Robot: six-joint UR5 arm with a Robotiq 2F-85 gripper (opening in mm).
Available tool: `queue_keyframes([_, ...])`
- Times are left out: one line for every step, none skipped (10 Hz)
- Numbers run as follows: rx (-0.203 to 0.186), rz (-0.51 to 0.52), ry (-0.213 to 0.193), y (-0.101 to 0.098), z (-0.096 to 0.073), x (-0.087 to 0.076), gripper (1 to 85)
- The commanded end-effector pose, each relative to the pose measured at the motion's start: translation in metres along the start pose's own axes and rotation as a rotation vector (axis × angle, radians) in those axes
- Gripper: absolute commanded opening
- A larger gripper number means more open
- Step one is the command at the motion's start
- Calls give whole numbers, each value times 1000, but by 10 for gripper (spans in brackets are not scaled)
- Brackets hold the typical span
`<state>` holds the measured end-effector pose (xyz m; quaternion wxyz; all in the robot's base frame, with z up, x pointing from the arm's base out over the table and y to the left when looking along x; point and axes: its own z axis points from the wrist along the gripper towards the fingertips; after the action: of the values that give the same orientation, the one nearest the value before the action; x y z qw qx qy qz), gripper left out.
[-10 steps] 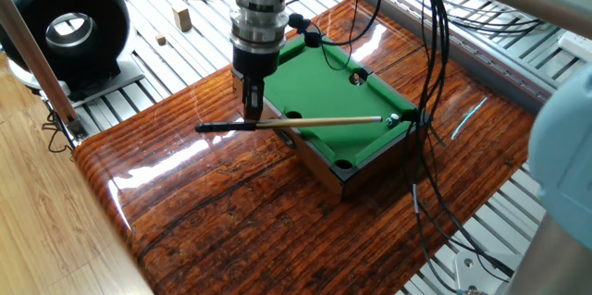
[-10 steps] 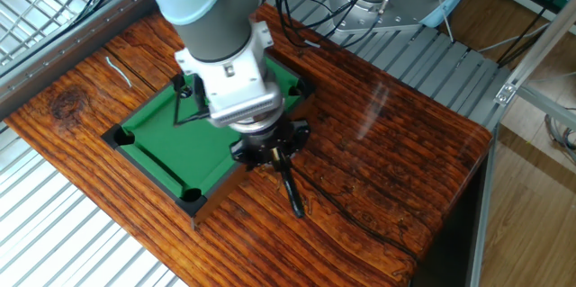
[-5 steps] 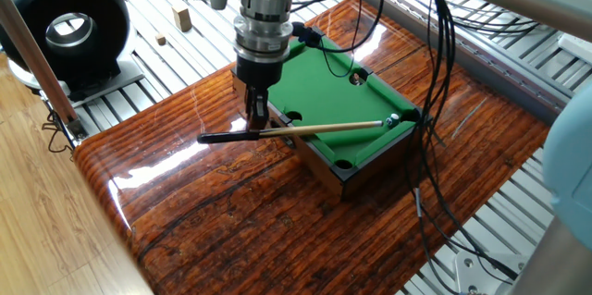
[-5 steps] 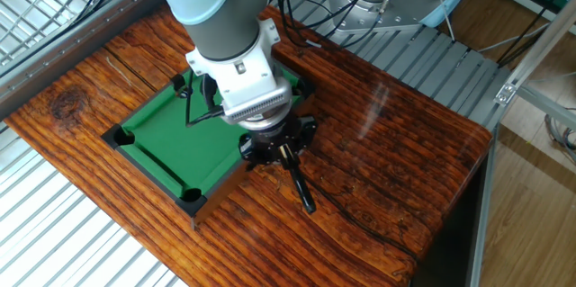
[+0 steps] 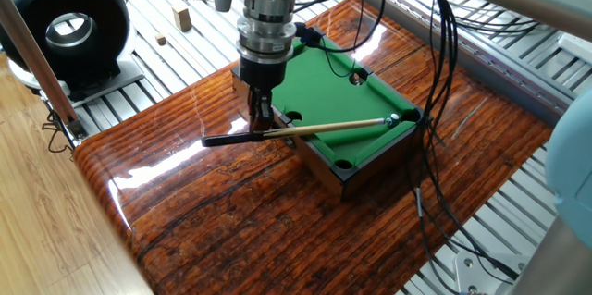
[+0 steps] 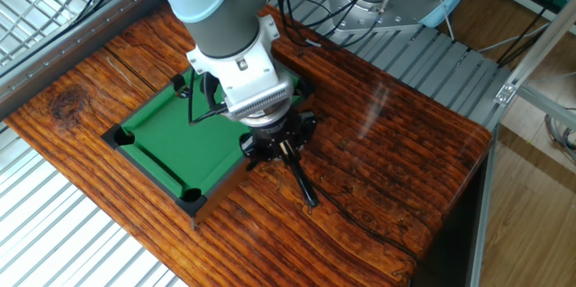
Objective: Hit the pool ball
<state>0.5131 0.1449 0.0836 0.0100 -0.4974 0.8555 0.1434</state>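
The pool ball (image 5: pixel 394 118) sits on the green felt of the mini pool table (image 5: pixel 326 101), at its right end, close beside the right corner pocket. The pale tip of the cue stick (image 5: pixel 314 129) lies right up against the ball; whether they actually touch cannot be told.

The cue runs across the near part of the felt, its shaft passing over the table's near-left rim and its black butt sticking out over the wooden tabletop (image 5: pixel 231 202). The gripper (image 5: pixel 262 121) points straight down just off the table's near-left edge, its fingers closed on the cue where the dark butt meets the pale shaft. In the other fixed view the arm's bulk hides the ball and most of the cue, leaving only the black butt (image 6: pixel 301 179) showing under the gripper (image 6: pixel 281 147).

A small dark pocket sits at the far rail. Black cables (image 5: pixel 433 101) hang down just right of the table, past the corner nearest the pool ball. Far left, off the wood, stands a black ring-shaped device (image 5: pixel 69 25), with a small wooden block (image 5: pixel 182 18) to its right.
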Motion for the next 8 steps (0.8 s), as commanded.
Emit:
queue_keyframes([14,-28,19,-6,-2,12,10])
queue_keyframes([35,-28,50,-12,-5,21,10])
queue_keyframes([46,8,90,-15,-6,32,10])
queue_keyframes([41,44,119,-13,-7,38,10])
queue_keyframes([50,67,146,-14,-9,42,10])
queue_keyframes([62,81,155,-15,-11,39,10])
queue_keyframes([44,79,115,-10,-10,21,10])
queue_keyframes([47,76,94,-10,-9,9,10])
